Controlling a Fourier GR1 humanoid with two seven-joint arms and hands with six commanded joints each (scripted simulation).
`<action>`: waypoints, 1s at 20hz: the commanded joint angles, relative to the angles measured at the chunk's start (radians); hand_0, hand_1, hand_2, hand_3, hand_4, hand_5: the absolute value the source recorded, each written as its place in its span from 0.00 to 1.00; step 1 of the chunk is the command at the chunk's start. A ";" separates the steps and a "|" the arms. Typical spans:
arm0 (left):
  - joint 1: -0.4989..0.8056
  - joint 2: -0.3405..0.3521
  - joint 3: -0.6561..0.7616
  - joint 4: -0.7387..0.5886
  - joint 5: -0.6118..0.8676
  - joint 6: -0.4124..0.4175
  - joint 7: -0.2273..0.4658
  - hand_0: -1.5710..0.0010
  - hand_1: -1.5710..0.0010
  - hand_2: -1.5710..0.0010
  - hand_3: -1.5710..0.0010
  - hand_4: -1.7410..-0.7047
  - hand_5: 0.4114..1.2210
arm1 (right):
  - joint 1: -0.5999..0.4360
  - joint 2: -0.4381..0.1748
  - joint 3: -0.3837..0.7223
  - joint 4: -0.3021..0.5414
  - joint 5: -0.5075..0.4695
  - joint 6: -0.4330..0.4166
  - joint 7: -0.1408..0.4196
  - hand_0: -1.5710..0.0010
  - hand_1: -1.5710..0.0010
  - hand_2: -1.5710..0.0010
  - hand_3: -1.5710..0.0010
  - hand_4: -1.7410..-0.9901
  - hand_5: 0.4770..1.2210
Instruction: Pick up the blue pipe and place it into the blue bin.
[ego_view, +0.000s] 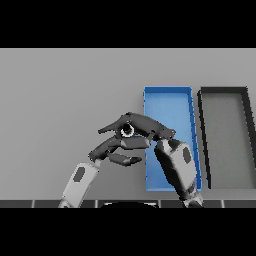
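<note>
The blue bin (167, 105) lies open on the grey table, right of centre. My right hand (142, 125) hovers just left of the bin's left wall, with its fingers curled round the blue pipe (128, 131). Only the pipe's round end shows between the fingers. The rest of it is hidden by the hand. My left hand (116, 150) sits just below and left of the right hand, fingers relaxed and holding nothing.
A black bin (225, 135) stands directly right of the blue bin, side by side with it. The grey table (60, 100) stretches away to the left and to the back.
</note>
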 joint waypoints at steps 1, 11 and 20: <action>-0.007 0.004 0.005 0.010 -0.003 0.000 0.001 1.00 1.00 1.00 1.00 0.74 0.09 | -0.048 -0.012 -0.039 0.001 -0.048 -0.027 0.017 0.00 0.00 0.00 0.00 0.33 1.00; 0.031 0.022 -0.007 -0.052 0.008 -0.012 -0.001 1.00 1.00 1.00 1.00 0.76 0.07 | -0.358 -0.207 -0.290 0.211 -0.082 -0.207 -0.055 0.00 0.00 0.00 0.00 0.32 1.00; 0.024 0.024 0.005 -0.034 -0.009 0.008 -0.015 1.00 1.00 1.00 1.00 0.77 0.06 | -0.212 -0.263 -0.382 0.328 0.119 -0.202 0.005 0.00 0.00 0.00 0.00 0.32 1.00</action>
